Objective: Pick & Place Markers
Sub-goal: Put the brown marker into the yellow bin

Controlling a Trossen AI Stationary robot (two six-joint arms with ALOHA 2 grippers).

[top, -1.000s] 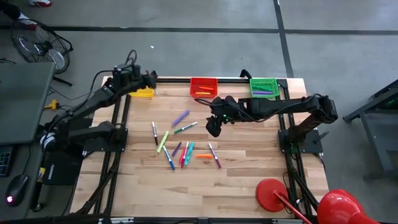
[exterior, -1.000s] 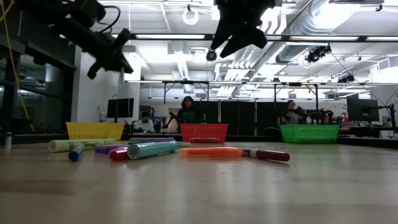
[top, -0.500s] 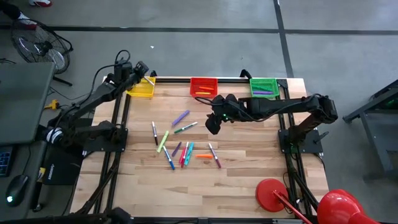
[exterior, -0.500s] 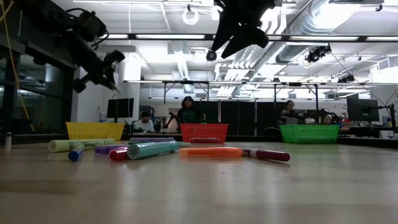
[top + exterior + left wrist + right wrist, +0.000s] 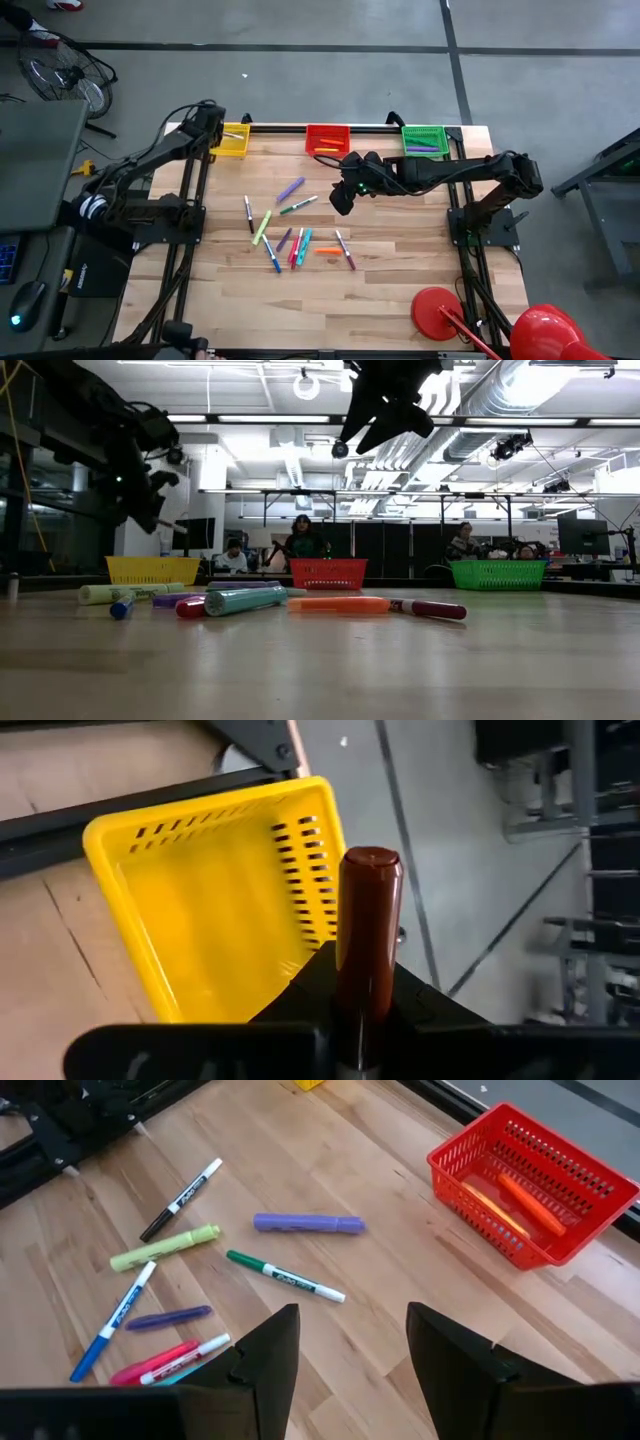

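On the left side, the left gripper (image 5: 365, 1020) pinches a dark red marker (image 5: 368, 935) between its fingers, and the marker stands up out of the grip with its cap end free. In the high view this gripper (image 5: 207, 122) is at the far left corner of the table (image 5: 400, 290), just beside the yellow basket (image 5: 233, 141). From the wrist view the basket (image 5: 215, 910) looks empty inside, and the marker tip seems to be near its outer wall, not clearly over the middle. This is my worry: if the fingers let go here, I think the marker can hit the rim and fall outside, maybe off the table edge onto the floor. Also the marker is long compared with the grip, so it can tip when released.

In the middle of the table lie the loose markers (image 5: 296, 238), a scattered group of purple, green, yellow, blue, pink and orange ones, well apart from the left gripper. Some lie touching or crossing each other, so picking one could push its neighbours.

To the right, the right gripper (image 5: 341, 201) hangs above the table, near the far side of this group, and its fingers (image 5: 262, 1355) are spread with nothing between them. The red basket (image 5: 525, 1183) already holds orange markers (image 5: 520, 1192), and the green basket (image 5: 423, 140) holds a purple marker (image 5: 424, 147).
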